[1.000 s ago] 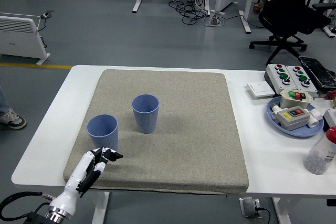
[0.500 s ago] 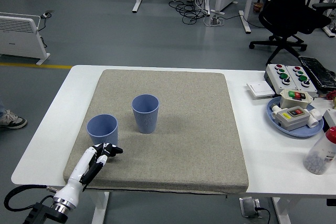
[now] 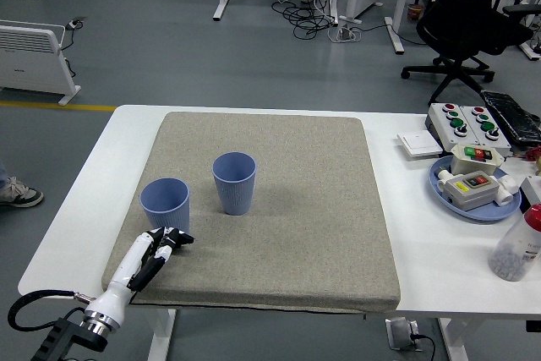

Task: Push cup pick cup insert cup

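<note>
Grey office floor lies beyond your white table (image 3: 80,209), where a beige felt mat (image 3: 287,209) carries two ribbed blue plastic cups. Your left hand (image 3: 162,243), fingers curled and holding nothing, sits just beside the nearer left cup (image 3: 165,205). You're at the push step, I'd judge; next, nudge it toward the upright right cup (image 3: 234,182).

You see a grey rough mat (image 3: 287,209) on the white table (image 3: 423,234) under the hand. Far to the hand's right sits a round blue tray (image 3: 452,196) holding a white switch box (image 3: 472,185), with a clear plastic bottle (image 3: 517,247) near it.
</note>
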Motion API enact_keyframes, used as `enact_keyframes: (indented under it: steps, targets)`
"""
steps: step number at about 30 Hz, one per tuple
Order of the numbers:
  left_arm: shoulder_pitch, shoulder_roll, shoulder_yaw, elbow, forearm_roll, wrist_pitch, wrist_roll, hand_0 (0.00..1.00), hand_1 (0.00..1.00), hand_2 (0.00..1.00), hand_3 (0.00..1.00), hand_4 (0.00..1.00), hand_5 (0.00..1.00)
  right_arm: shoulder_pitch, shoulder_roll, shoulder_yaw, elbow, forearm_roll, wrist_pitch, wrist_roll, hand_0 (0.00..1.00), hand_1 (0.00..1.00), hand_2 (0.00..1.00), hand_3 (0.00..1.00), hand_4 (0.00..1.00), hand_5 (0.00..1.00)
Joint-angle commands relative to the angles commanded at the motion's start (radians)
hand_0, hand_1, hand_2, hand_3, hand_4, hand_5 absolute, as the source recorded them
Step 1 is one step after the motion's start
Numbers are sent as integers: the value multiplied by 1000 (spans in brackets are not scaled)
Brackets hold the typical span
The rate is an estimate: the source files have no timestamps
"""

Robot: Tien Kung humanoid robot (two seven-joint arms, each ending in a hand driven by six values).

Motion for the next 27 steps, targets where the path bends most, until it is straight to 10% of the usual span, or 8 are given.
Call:
enact_keyframes:
  steps: [27]
  targets:
    - [-192, -39, 59, 229, -38, 0, -37, 701, 687, 627, 555, 516, 998, -2, 0, 8, 1, -14, 2, -4, 709, 604, 685, 616, 193, 534]
